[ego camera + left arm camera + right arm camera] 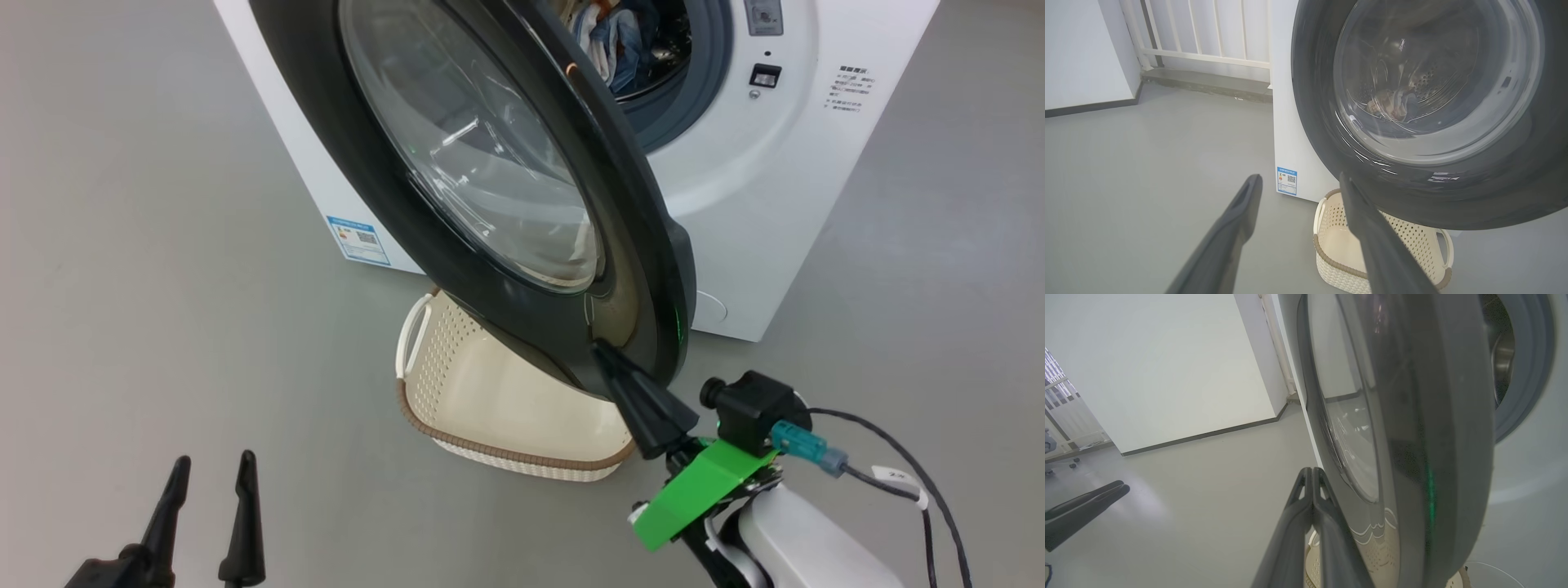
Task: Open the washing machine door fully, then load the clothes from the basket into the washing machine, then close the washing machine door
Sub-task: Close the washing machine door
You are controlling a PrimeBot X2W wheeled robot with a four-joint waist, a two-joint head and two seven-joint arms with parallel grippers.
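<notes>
Right gripper (602, 351) has its two dark fingers pressed together into one point and holds nothing. In the head view the tip sits at the lower black rim of the washing machine door (343, 155), low and right of centre, and appears to touch it. In the right wrist view the same shut gripper (1312, 471) lies just beside the door (1453, 416), close to the glass bulge. Left gripper (214, 461) stands at the lower left of the head view with its fingers spread wide around nothing, well apart from the door and the basket (490, 392). The left wrist view shows the left gripper (1299, 177) with grey floor between its fingers. The door hangs part open; its free edge at centre right stands off from the front of the washing machine (784, 188), leaving the drum mouth uncovered at the top of the frame, where the clothes (620, 41) lie inside. The basket sits on the floor (163, 245) under the door's lowest edge, its far end covered by the rim. Bare floor spreads across the far left of the head view.
</notes>
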